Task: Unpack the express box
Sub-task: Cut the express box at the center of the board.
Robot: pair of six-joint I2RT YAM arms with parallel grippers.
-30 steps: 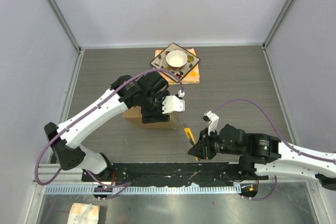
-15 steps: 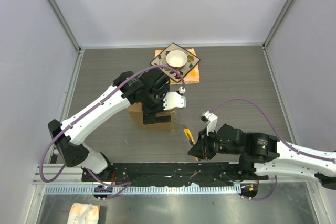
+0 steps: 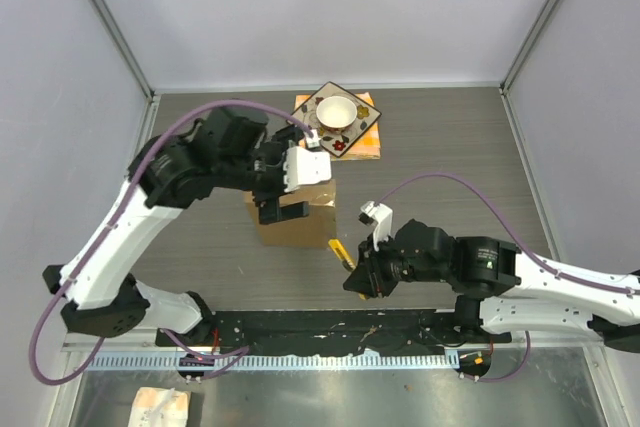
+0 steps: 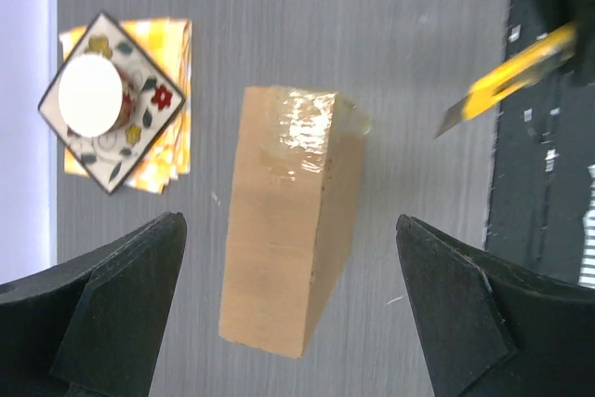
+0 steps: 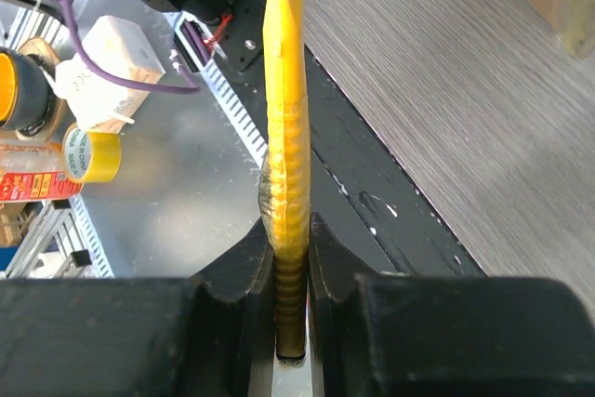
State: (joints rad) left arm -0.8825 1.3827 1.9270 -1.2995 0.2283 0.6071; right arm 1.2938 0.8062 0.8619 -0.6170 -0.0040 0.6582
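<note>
From my station I count one cardboard box (image 4: 288,230), one yellow knife (image 3: 340,252), one patterned plate (image 3: 345,139), one white bowl (image 3: 336,110) and one orange mat (image 3: 368,142). Two grippers show on my screens: the left gripper (image 4: 288,220) and the right gripper (image 5: 293,258). Beyond those I also count one roll of yellow tape (image 5: 91,157) and one crumpled wrapper (image 3: 160,409).

Bright even light for me, barely any shadows; tape (image 4: 307,127) on the express box (image 4: 288,248) glares, knife (image 4: 507,76) right of it's blurry.
</note>
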